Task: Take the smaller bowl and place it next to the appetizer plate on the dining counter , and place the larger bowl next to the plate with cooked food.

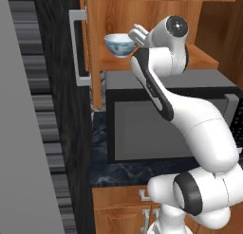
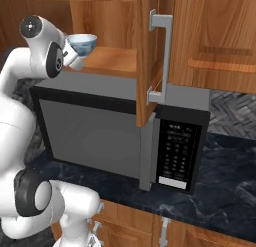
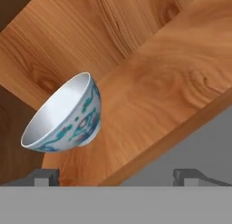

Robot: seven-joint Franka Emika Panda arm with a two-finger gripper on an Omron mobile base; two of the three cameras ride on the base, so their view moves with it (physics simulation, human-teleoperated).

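Observation:
The smaller bowl (image 1: 118, 43) (image 2: 83, 44) stands upright on the wooden shelf (image 2: 112, 61) of an open wall cabinet above the microwave. It is light blue with a painted pattern outside and white inside. My gripper (image 1: 136, 34) (image 2: 75, 55) is raised to shelf height just in front of the bowl, a little apart from it. In the hand view the bowl (image 3: 63, 116) lies ahead and to the left, rolled with the camera, and the gripper (image 3: 117, 177) is open with nothing between its fingertips (image 3: 44, 177). The larger bowl, both plates and the dining counter are out of view.
A grey microwave (image 2: 95, 136) sits under the shelf on a dark marbled wall counter (image 2: 225, 191). The cabinet door (image 2: 150, 56) stands open with its metal handle (image 2: 162, 58) (image 1: 78, 48) beside the bowl. A tall grey panel (image 1: 23, 148) fills the left side.

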